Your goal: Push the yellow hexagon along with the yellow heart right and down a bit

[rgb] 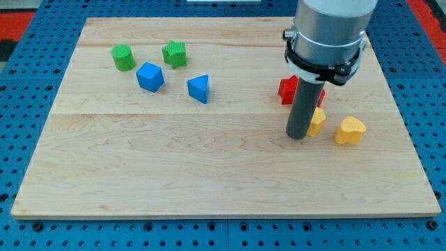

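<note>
**On board's right half: tip against yellow hexagon**

Right of centre, my tip (297, 136) touches yellow hexagon (317, 120) on its left. Yellow heart (350, 130) just right of hexagon, apart. Red block (288, 90) behind rod. No claw on rig, rod only.

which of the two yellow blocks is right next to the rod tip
The yellow hexagon, partly hidden behind the rod, sits right against my tip on its right. The yellow heart lies apart, farther toward the view's right.

Pale grey arm (331, 24) — black collar (322, 64) — dark rod (304, 111).
</note>
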{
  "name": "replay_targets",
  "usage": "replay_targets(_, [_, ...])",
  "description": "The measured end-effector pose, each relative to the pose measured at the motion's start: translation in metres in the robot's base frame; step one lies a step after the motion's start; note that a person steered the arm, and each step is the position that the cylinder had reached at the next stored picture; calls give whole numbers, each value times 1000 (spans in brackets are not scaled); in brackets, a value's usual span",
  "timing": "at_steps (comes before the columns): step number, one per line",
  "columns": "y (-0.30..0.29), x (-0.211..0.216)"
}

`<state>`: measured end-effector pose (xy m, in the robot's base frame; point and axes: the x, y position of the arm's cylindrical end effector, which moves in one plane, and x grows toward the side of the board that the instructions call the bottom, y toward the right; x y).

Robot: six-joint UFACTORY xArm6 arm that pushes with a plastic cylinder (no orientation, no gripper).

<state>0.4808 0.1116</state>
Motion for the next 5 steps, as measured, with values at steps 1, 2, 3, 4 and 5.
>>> replay_targets(1, [-1, 1])
replay_targets(2, [-19, 7])
replay_targets(3, [-21, 0])
replay_targets(4, [-25, -15])
replay_targets(5, [-25, -27])
